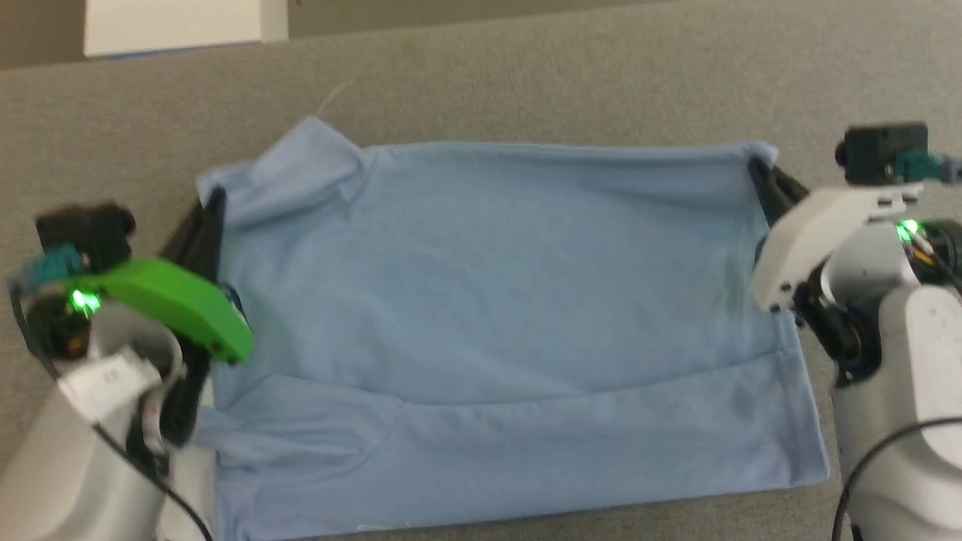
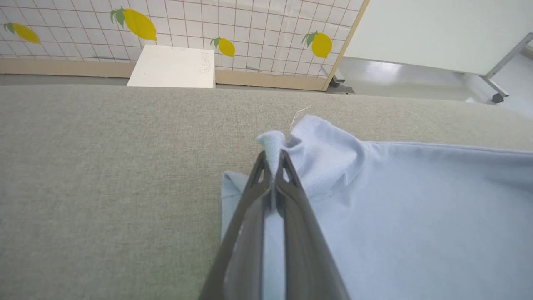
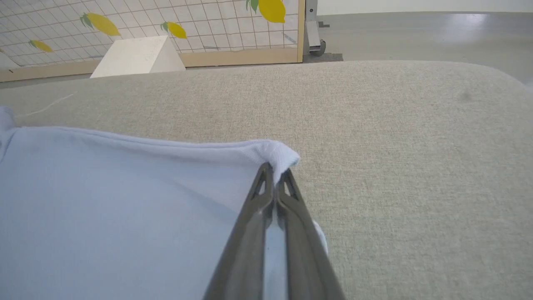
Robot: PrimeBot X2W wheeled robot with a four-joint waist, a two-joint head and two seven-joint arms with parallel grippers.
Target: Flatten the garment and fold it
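Nearest the robot, the shirt's [image 1: 496, 300] hem lies across the desk [image 1: 526, 75], with a narrow strip of bare cloth-covered top before it. A crease runs side to side above that hem, so 2 layers seem to overlap there, though the head view is too blurred to be sure.

Farther on, the left end effector [image 1: 214, 199] is pinched tight on a bunched bit of fabric by the sleeve; in the left wrist view the left end effector [image 2: 272, 156] has a white tuft poking out past its tips. The right end effector [image 1: 755, 169] is clamped on the far right corner [image 3: 279, 156].

The far edge runs fairly straight from the right grip, but is bunched in a folded flap near the left one.

Beyond it, and to both sides, the desk is open. A white box [image 2: 173, 66] stands past the far edge, before a lemon-print wall [image 2: 250, 25].
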